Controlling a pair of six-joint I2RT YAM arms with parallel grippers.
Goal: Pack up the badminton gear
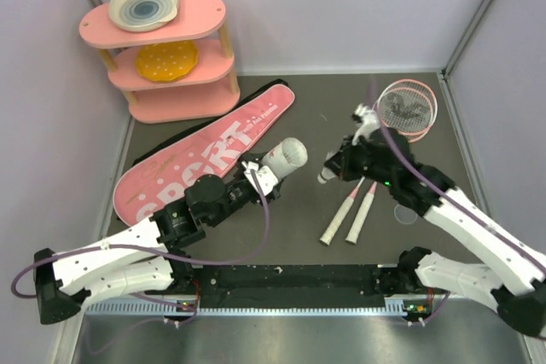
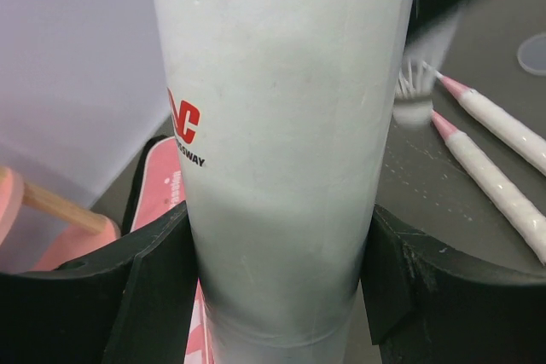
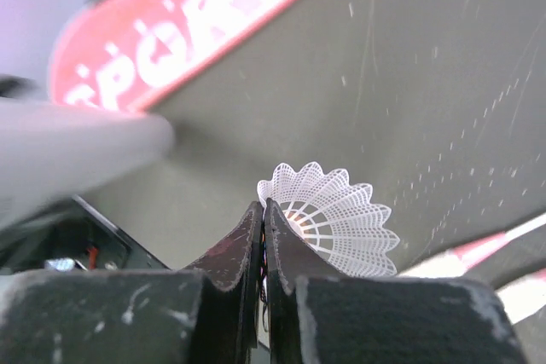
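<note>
1. Left of the desk's (image 1: 324, 117) middle, the left fingers (image 1: 254, 170) are spread wide and clamped on the white tube (image 1: 283, 156). One black pad (image 2: 158, 283) presses each side of its lower part. The tube is tilted and points toward the back right corner.
2. Right of the middle, the right fingers (image 3: 264, 232) are pressed almost shut, pinching the rim of a white shuttlecock's (image 3: 334, 221) skirt. The shuttlecock hangs above the desk, just beyond the upper ends of the racket handles.
3. The tube carries a red logo, only partly showing, with small dark letters under it that end in "SWAY".
4. The pink racket bag (image 1: 205, 155) reads "SPORT" in large white letters; the smaller line beside it is too small to read. The bag lies diagonally, its wide end near the left edge and its narrow end toward the back middle.
5. Two pink-framed rackets (image 1: 408, 108) lie with their heads stacked near the back right corner. Their white handles (image 1: 348, 219) lie side by side, angled toward the near edge.
6. A pink shelf (image 1: 166, 66) with plates fills the back left corner. A small round clear disc (image 1: 408, 215) lies just right of the handles.
7. Bare desk shows between the tube and the handles, and along the back edge between the bag tip and the racket heads.
</note>
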